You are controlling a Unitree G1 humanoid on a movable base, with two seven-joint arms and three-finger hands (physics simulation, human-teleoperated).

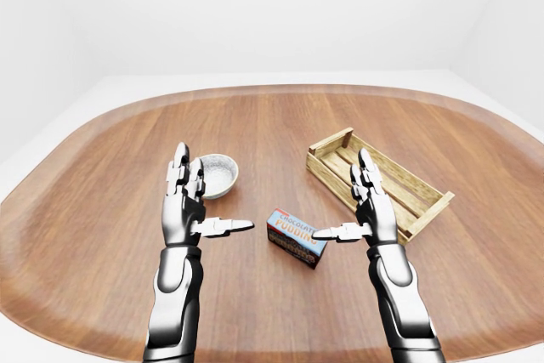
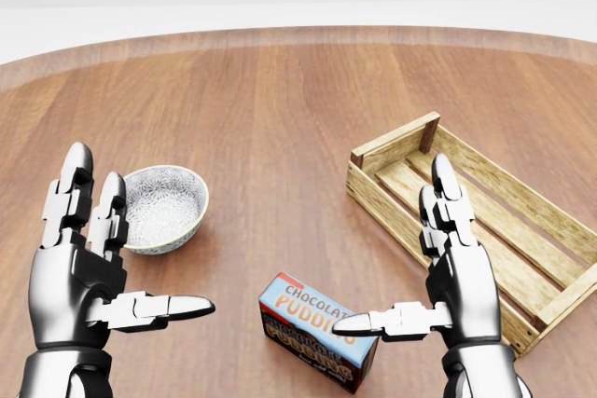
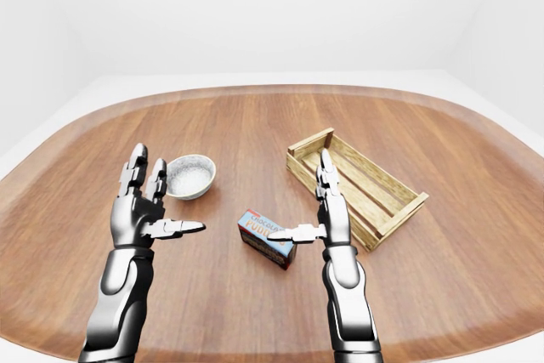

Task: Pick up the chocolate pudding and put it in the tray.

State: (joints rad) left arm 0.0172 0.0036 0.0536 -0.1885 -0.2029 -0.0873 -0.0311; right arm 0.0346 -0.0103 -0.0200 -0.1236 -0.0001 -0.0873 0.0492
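Observation:
The chocolate pudding box (image 2: 317,331), blue and orange with white lettering, lies on the wooden table near the bottom middle of the head view. The wooden slatted tray (image 2: 471,221) stands to its right, empty. My right hand (image 2: 410,267) is open, raised between the box and the tray, its thumb pointing left over the box's right end without touching it. My left hand (image 2: 121,249) is open and empty, raised at the left, apart from the box.
A small grey-white bowl (image 2: 163,207) stands on the table just right of my left hand. The round wooden table (image 1: 272,125) spreads wide around; its edge runs along the top and sides of the eye views. White walls lie beyond.

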